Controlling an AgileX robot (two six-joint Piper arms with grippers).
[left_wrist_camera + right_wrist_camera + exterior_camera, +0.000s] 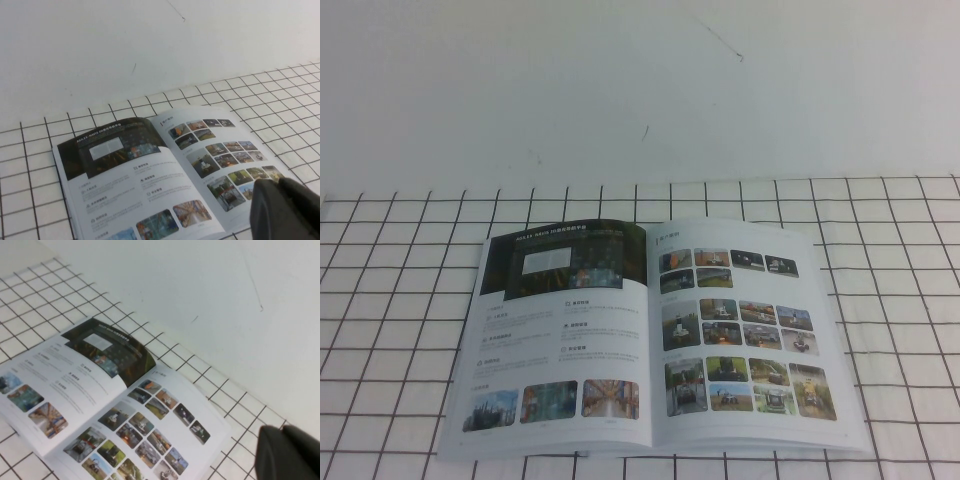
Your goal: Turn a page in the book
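The book [655,420] lies open and flat on the grid-lined table [400,300]. The page [560,330] with the dark banner and three photos lies face up as the left leaf. The right leaf [745,330] shows a grid of many small photos. Neither gripper shows in the high view. In the left wrist view my left gripper [278,181] is shut and empty, above the book's [150,170] right leaf near its front outer corner. In the right wrist view my right gripper [281,429] is shut and empty, over bare table off the book's [165,440] right edge.
A plain white surface [640,90] with faint scratch marks rises behind the grid area. Bare grid-lined table shows to the left and right of the book.
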